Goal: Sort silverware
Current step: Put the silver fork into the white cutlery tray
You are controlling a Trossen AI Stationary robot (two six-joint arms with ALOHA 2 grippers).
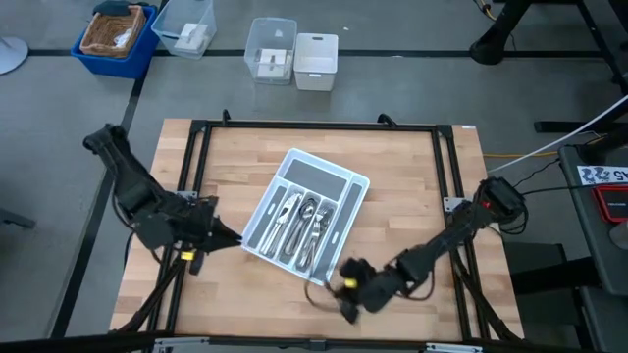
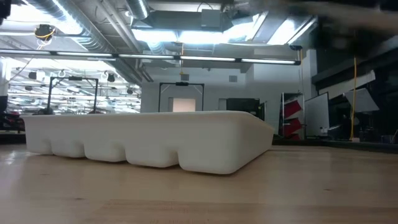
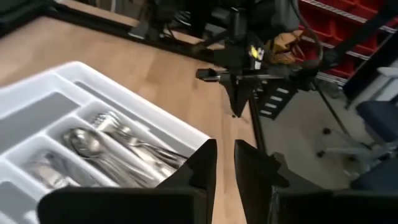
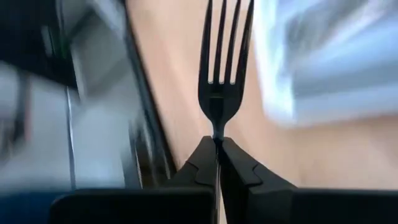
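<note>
From the high view, the light grey plastic tray [image 1: 348, 182] sits angled in the middle of the wooden tabletop [image 1: 402, 186], with most of the silverware [image 1: 299, 224] already lying in its long slots. The right claw [image 1: 345, 286] is low near the tabletop's front edge, just off the tray's corner. The left claw [image 1: 218, 235] waits by the tray's left side.

Low view: only the tray's smooth, rounded white wall [image 2: 155, 140] on butcher-block wood, neither claw visible.

Left wrist view: shiny spoons and forks [image 3: 112, 146] are nested in 2 neighbouring compartments, and the left claw [image 3: 224, 163] has its fingers slightly parted around nothing.

Right wrist view: the right claw [image 4: 217, 149] is pinched tight on the neck of a slim 4-tined metal fork [image 4: 222, 59], tines pointing away.

So I'd say we're mid-carry on a late piece. Next it needs swinging over the fork slot, lined up lengthwise, then released low.
</note>
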